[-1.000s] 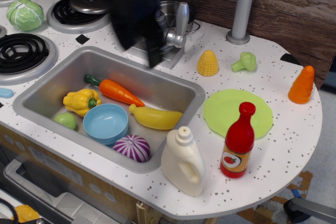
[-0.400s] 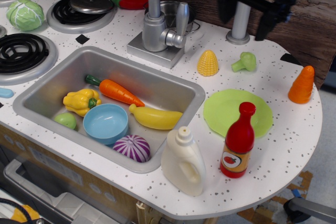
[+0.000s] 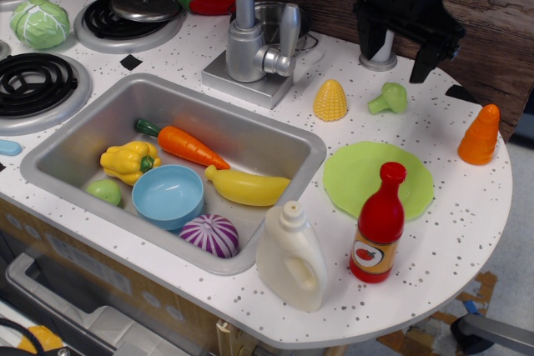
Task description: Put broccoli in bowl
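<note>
since the earlier frames the gripper [image 3: 399, 50] has swung from the faucet [image 3: 250, 31] across to above the broccoli [image 3: 389, 98], lower now, jaws spread wide and empty. broccoli lies on the counter [image 3: 467, 206] beside the corn [image 3: 330, 100]; the bowl [image 3: 168, 196] sits in the sink [image 3: 100, 114].

broccoli [image 3: 389, 97] on counter [image 3: 467, 223], just 3 o'clock of corn [image 3: 330, 100], behind plate [image 3: 378, 179]. gripper [image 3: 395, 54] above, at broccoli's 12 o'clock. bowl [image 3: 168, 197] in sink [image 3: 108, 110], onion [image 3: 210, 235] at its 4 o'clock, pepper [image 3: 128, 161] at 10, banana [image 3: 246, 187] at 3.
</note>
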Robot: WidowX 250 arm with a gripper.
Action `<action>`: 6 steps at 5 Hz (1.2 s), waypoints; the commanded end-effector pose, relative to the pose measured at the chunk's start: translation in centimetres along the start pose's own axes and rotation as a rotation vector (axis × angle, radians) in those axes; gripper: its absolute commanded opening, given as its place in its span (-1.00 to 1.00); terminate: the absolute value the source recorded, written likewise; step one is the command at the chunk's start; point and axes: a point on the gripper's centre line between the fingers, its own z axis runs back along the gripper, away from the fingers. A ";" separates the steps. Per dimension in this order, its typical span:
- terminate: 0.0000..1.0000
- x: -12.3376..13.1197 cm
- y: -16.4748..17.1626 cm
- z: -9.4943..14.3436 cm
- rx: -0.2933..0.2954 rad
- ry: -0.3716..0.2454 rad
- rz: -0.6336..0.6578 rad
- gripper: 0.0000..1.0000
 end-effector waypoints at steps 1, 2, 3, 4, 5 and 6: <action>-1.00 2.2 0.6 0.0 -0.032 -0.097 -0.033 1.00; -1.00 2.0 0.4 -1.5 -0.082 -0.120 -0.026 1.00; -1.00 1.6 1.1 -2.8 -0.142 -0.140 -0.036 1.00; -1.00 1.2 1.5 -4.2 -0.186 -0.146 -0.028 1.00; -1.00 0.7 1.7 -5.2 -0.221 -0.151 0.002 1.00; -1.00 0.7 1.6 -5.2 -0.221 -0.147 -0.001 -1.00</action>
